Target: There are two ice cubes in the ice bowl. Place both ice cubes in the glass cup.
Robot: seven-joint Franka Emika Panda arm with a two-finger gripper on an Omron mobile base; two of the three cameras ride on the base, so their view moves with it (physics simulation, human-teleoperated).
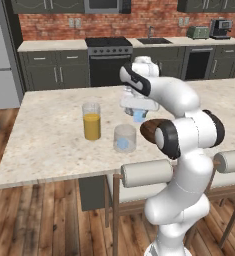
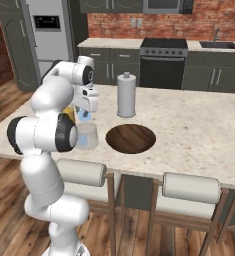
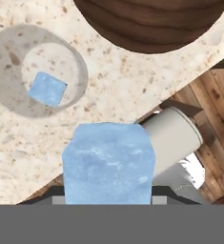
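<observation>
Ice cubes sit apart: one [image 3: 47, 88] lies on the floor of the cup [image 1: 124, 138], the other [image 3: 108, 162] is pinched in the gripper [image 1: 139, 116], held in the air above the counter [image 1: 49, 145]. It seems to hang beside the cup rather than over its mouth. The bowl [image 2: 131, 138] sits near the cup. A juice glass [image 1: 91, 121] stands to the cup's left.

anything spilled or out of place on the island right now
Nothing stands out. One ice cube lies inside the glass cup, the gripper carries the second ice cube above the counter, and the ice bowl, juice glass and white canister stand upright with no spill.
</observation>
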